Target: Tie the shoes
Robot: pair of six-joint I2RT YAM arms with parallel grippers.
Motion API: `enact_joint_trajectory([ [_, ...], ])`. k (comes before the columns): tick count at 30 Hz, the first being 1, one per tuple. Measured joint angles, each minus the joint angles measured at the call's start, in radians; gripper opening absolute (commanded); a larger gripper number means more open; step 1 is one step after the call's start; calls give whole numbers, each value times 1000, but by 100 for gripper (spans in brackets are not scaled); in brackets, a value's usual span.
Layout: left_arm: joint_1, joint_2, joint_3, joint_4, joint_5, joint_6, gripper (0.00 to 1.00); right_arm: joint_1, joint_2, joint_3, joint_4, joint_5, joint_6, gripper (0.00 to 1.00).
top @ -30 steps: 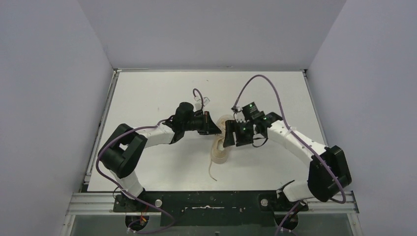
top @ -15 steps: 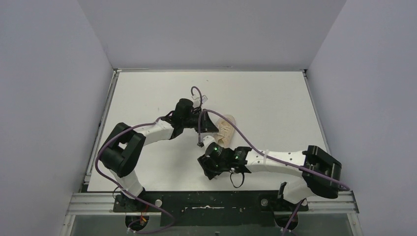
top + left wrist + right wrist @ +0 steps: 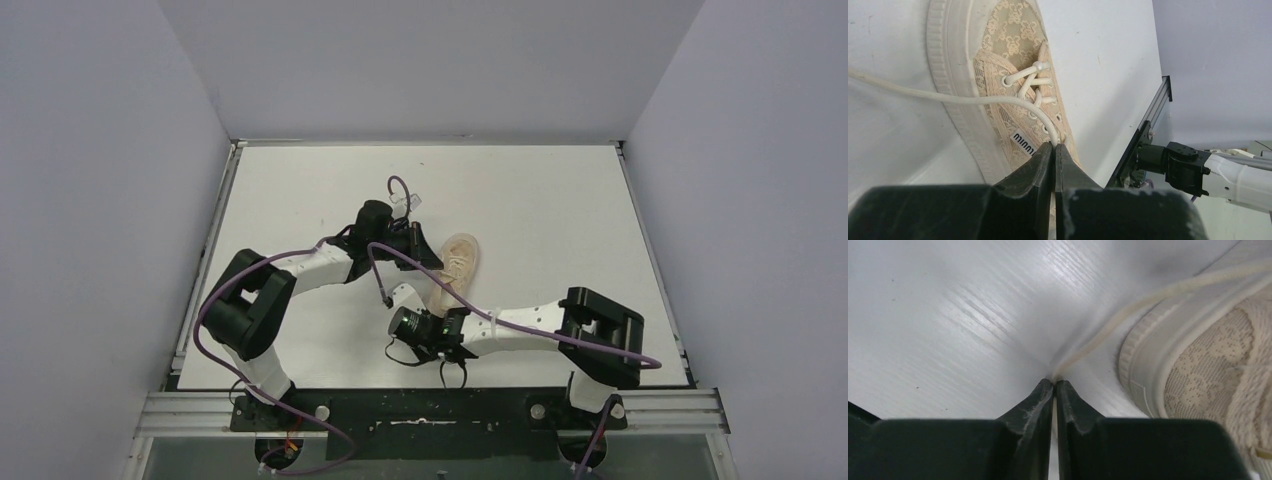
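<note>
- The left gripper [image 3: 1054, 146] has its jaws pressed together on a cream lace [image 3: 948, 97]. It pinches the lace just above the sneaker's upper, where the criss-cross lacing ends.
- The right gripper [image 3: 1054, 382] sits low over the table [image 3: 948, 315], beside the shoe's rounded sole rim. Its jaws are nipped shut on a thin lace that runs away across that rim. I cannot tell whether this is the same lace the other claw holds.
- The sneaker [image 3: 458, 262] rests sole-down near the middle of the table, just beside both grippers.
- Done so far, as I judge it: the eyelets are threaded and lace is in hand on both sides.
- Left to do: no crossing, loop, knot or bow shows anywhere, so the tying itself seems barely begun.
</note>
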Motion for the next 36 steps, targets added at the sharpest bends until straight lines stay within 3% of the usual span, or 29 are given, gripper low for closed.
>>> enact_joint_trajectory([
  [5,0,0,0,-1,1,9,0,12,-18,6,-52,25,16,0],
  [10,0,0,0,-12,9,26,0,-14,-304,-21,-146,-69,-3,0],
  [13,1,0,0,-21,13,34,0,-95,-474,29,-195,-108,-15,0],
  [16,5,0,1,-35,15,36,0,-212,-537,96,-229,-122,-37,0],
  [20,14,0,11,-48,31,31,0,-426,-523,116,-192,-207,-54,0],
  [25,22,0,29,-62,42,10,0,-657,-362,128,-59,-365,-16,0],
  [29,22,5,55,-85,66,-14,0,-723,-215,137,48,-462,53,0],
  [36,21,17,69,-88,89,-66,0,-748,-140,109,221,-529,203,0],
])
